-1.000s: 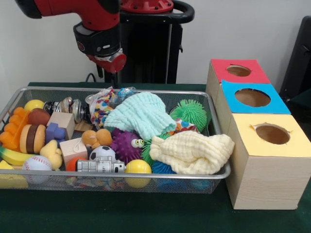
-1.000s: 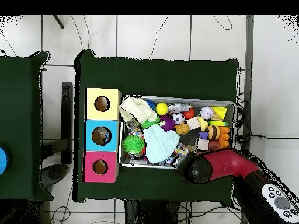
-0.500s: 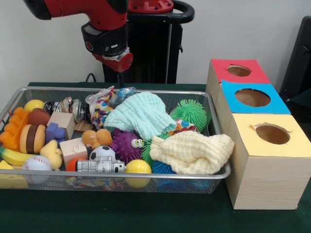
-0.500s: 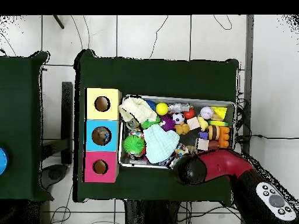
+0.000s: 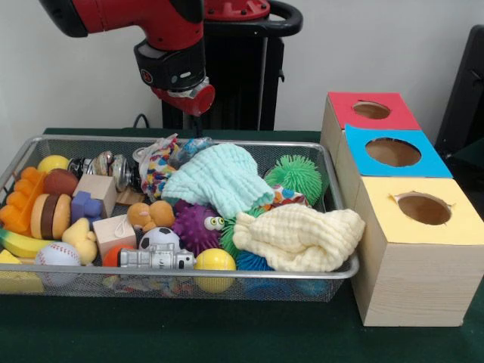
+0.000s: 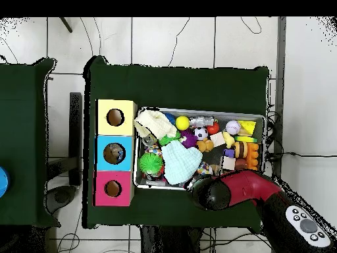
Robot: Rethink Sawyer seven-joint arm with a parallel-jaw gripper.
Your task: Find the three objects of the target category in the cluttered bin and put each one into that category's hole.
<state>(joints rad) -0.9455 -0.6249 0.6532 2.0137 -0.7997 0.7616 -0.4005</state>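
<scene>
A wire bin holds a jumble of toys. A mint cloth and a pale yellow cloth lie over part of the pile. Around them sit a green spiky ball, a purple spiky ball, a baseball, a soccer ball, a yellow ball and a toy burger. My gripper hangs above the bin's rim on the robot's side, clear of the toys, with nothing visibly in it.
Beside the bin stand three wooden boxes in a row, each with a round hole on top: red, blue and yellow. Dark green cloth covers the table.
The arm has slid along the bin's back rim toward the boxes, rightward in the front view. The toys and cloths have not moved.
</scene>
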